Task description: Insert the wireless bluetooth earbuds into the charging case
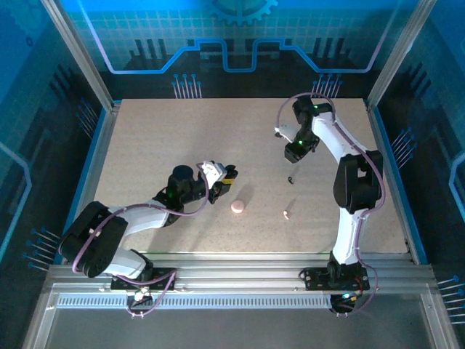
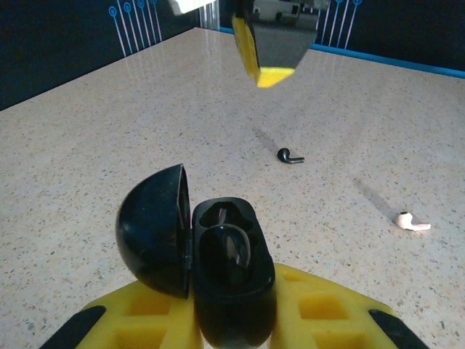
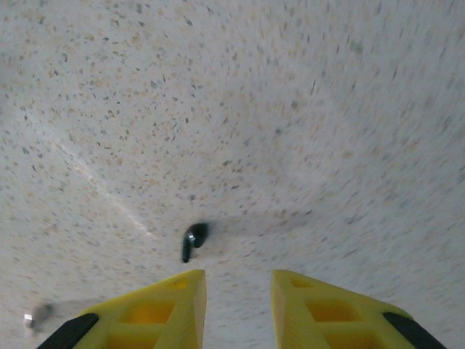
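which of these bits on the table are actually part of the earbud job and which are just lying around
Part of the job, by the look of it:
- open black charging case, held in the left gripper
- black earbud, just ahead of the open right gripper

Lying about:
- pink puck
- white earbud

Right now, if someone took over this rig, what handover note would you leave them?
Left gripper: shut on the black charging case, whose lid stands open.
Right gripper: open, empty, hovering just short of the black earbud lying on the table.
Also on the table: a pale earbud and a pink puck, neither one gripped.
Done: black case picked up and opened; whether a bud already sits inside is unclear.
Left: grasp the black earbud and seat it in the case; the pale earbud lies loose too.
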